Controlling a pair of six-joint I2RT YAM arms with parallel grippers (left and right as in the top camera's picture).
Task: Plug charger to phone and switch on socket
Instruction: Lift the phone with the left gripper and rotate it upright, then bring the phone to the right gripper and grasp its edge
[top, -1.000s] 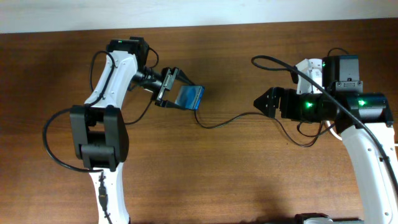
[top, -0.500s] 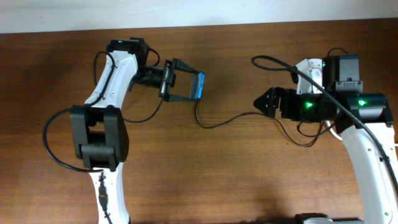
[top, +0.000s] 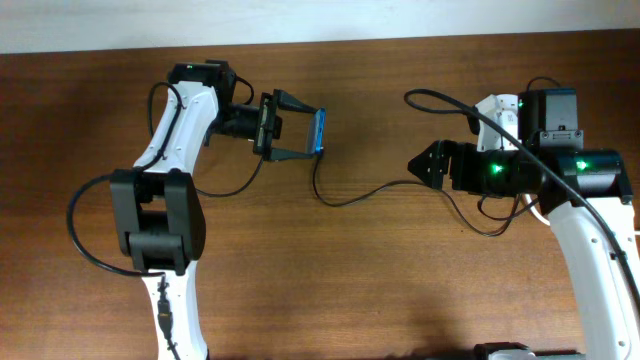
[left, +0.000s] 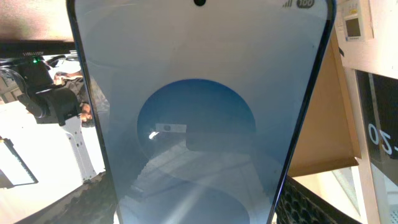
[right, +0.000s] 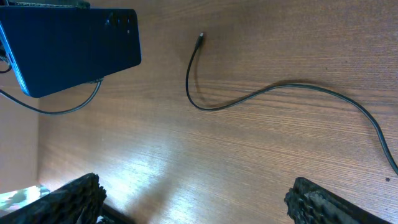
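Phone (top: 318, 131) clamped edge-up in left gripper (top: 315, 133), upper centre. Right gripper (top: 420, 163) jaws apart. Charger (top: 352, 197) lies unplugged on table (top: 330, 290).

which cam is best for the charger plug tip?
Right wrist: plug tip lies unobstructed on the table. Overhead shows the charger as a thin line, tip tiny. Left wrist: only the phone.

In the left wrist view the slim black-framed blue-screened phone (left: 199, 124) runs off the picture at 12 and 6 o'clock, and the white print on its screen is too small to read. Overhead shows it edge-on (screen hidden). The thin black charger cable (right: 280, 87) leaves the right wrist view at 3 o'clock. Overhead, its far end disappears under the black-and-white right arm (top: 560, 175), which also covers most of a white block (top: 490, 106).
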